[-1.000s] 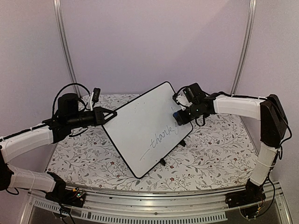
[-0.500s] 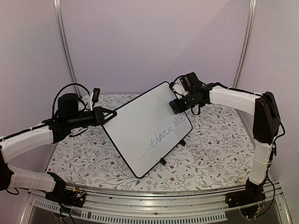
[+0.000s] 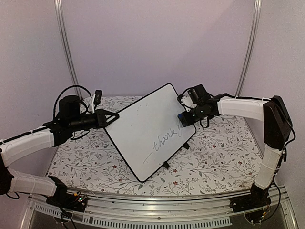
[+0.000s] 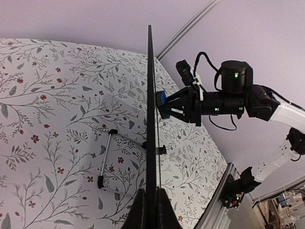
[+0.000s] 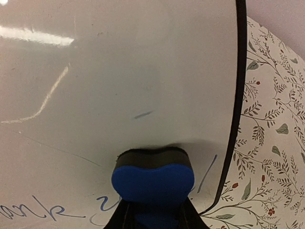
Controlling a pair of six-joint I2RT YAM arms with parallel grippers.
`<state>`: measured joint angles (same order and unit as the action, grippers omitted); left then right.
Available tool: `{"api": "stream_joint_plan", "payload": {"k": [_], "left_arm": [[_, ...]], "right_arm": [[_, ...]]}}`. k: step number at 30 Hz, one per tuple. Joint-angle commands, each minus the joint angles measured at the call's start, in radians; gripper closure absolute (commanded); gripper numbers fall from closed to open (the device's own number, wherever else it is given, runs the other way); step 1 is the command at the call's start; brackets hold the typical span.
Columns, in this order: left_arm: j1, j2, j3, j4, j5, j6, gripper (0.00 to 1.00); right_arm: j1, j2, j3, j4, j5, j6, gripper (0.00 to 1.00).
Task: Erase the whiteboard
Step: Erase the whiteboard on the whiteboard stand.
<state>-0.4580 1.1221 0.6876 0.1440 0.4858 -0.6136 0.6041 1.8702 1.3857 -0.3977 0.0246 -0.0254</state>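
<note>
Floral-print tabletop (image 3: 214,157) under a plain lilac wall (image 3: 157,43); read from the near edge outward.

- **Whiteboard** (image 3: 143,129): tilted on one corner, glossy face toward the arms, black stand feet (image 3: 165,165) showing along the lower edge. Cannot tell whether the low corner rests on the cloth or hangs just clear.
- **Writing** (image 3: 164,140): a cursive "thank you" with a long lead-in stroke, climbing from the low corner toward the right jaws. Mostly intact.
- **Left gripper** (image 3: 110,116): jaws pressed together on the thin black frame, board edge sandwiched between them, face running straight out ahead of the fingertips.
- **Right gripper** (image 5: 153,214): jaws pinching a blue eraser (image 5: 153,179), dark pad forward and, judged from the left wrist view, touching the board face. Sits on the tail of the word, letters trailing off to the left of the pad.
- **Stray mark** (image 5: 143,114): short and faint, just ahead of the right jaws.

Step in hand, as judged: wiping at the last letters, task early. Next move calls for the pad kept flat and drawn back along the word toward the low corner, with the left grip bracing the board against the push.
</note>
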Motion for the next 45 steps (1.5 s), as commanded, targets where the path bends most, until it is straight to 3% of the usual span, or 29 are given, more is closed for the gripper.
{"api": "stream_joint_plan", "payload": {"k": [1, 13, 24, 30, 40, 45], "left_arm": [[-0.016, -0.03, 0.019, 0.119, 0.086, 0.069, 1.0], [-0.016, -0.028, 0.019, 0.117, 0.085, 0.072, 1.0], [-0.016, -0.027, 0.019, 0.119, 0.086, 0.069, 1.0], [-0.017, -0.028, 0.018, 0.118, 0.082, 0.071, 1.0], [-0.016, -0.016, 0.02, 0.121, 0.087, 0.068, 1.0], [-0.016, -0.01, 0.018, 0.124, 0.087, 0.066, 1.0]], "right_arm": [[-0.006, 0.023, 0.003, -0.007, -0.014, 0.006, 1.0], [-0.031, 0.102, 0.24, -0.049, -0.038, -0.02, 1.0], [-0.081, 0.152, 0.337, -0.059, -0.043, -0.018, 1.0], [-0.079, 0.133, 0.24, -0.048, -0.103, -0.019, 1.0], [-0.077, 0.004, -0.086, 0.051, -0.125, 0.021, 1.0], [-0.071, -0.016, -0.129, 0.074, -0.126, 0.05, 1.0]]}}
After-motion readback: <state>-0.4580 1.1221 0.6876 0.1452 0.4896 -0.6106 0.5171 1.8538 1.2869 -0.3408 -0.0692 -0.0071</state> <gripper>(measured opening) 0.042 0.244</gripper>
